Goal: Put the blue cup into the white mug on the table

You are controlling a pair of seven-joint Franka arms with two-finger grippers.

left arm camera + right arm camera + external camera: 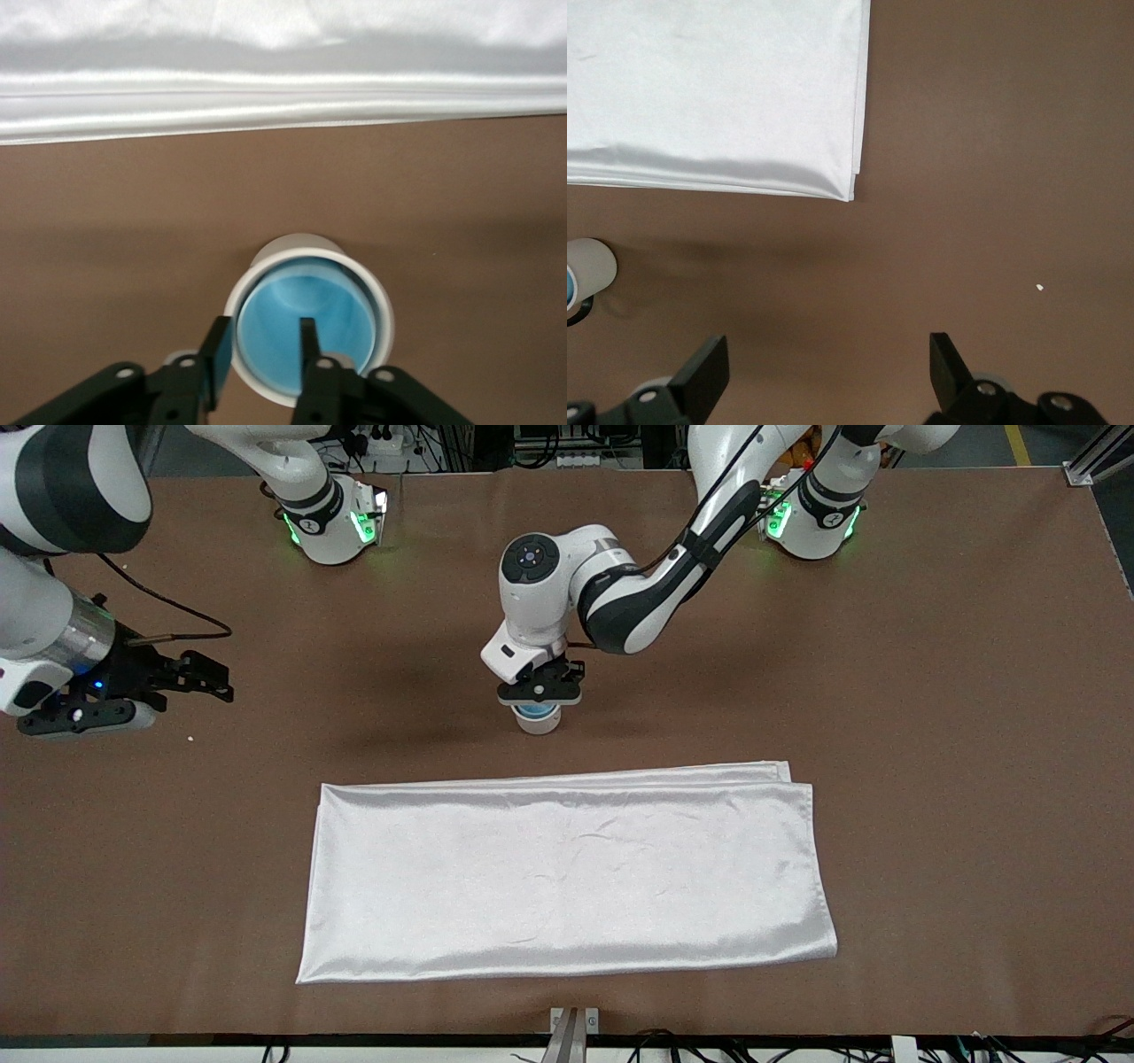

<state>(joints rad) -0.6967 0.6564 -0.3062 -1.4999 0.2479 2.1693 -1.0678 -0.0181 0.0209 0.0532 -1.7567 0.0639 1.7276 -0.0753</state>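
Sat nested: blue cup (306, 332) inside white mug (288, 252) on the surface (886, 691). Left hand (263, 350) straddled the cup's wall, part-open, possibly touching. Right hand (824, 363) waited wide, empty. Risked dragging cup out if lifted early.

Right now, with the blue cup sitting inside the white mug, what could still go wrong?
The left gripper has fingers straddling the blue cup's rim, one inside and one outside; lifting before they spread could drag the cup back out or tip the white mug. The mug stands close to the white cloth, so a toppled mug may roll onto it.
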